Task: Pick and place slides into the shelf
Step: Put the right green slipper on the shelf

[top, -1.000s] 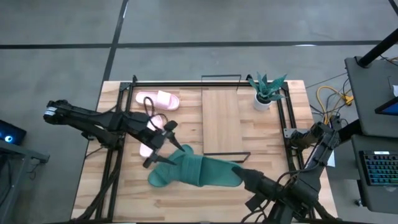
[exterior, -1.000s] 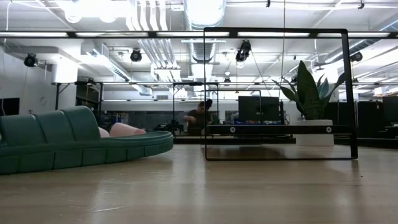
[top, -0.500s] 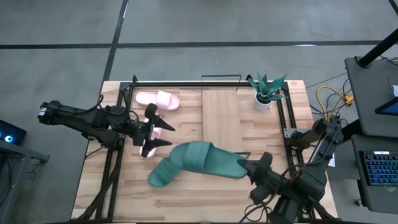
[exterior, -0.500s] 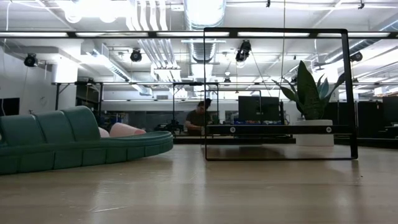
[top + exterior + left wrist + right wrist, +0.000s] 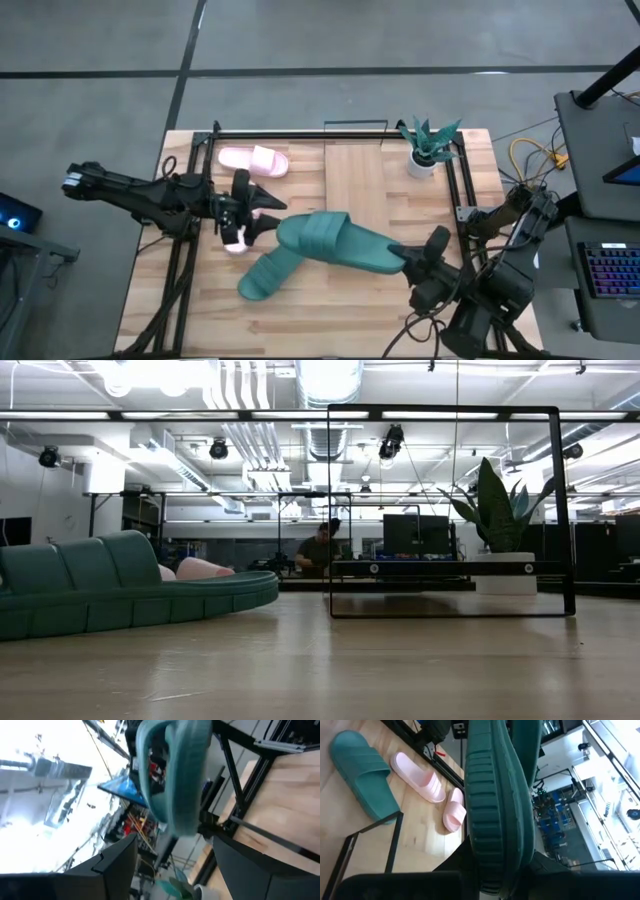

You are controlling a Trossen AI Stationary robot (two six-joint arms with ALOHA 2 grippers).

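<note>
the right gripper (image 5: 412, 262) is pinching one teal slide (image 5: 335, 240) by its heel, lifting it, probably to carry it to the shelf (image 5: 355, 190) just beyond. the left gripper (image 5: 243, 208) is held level, part open, empty.

You see two teal green ribbed foam slides (image 5: 335, 243) and two pale pink foam slides (image 5: 254, 160). The light wood plank shelf (image 5: 356, 192) has a thin black wire frame.
</note>
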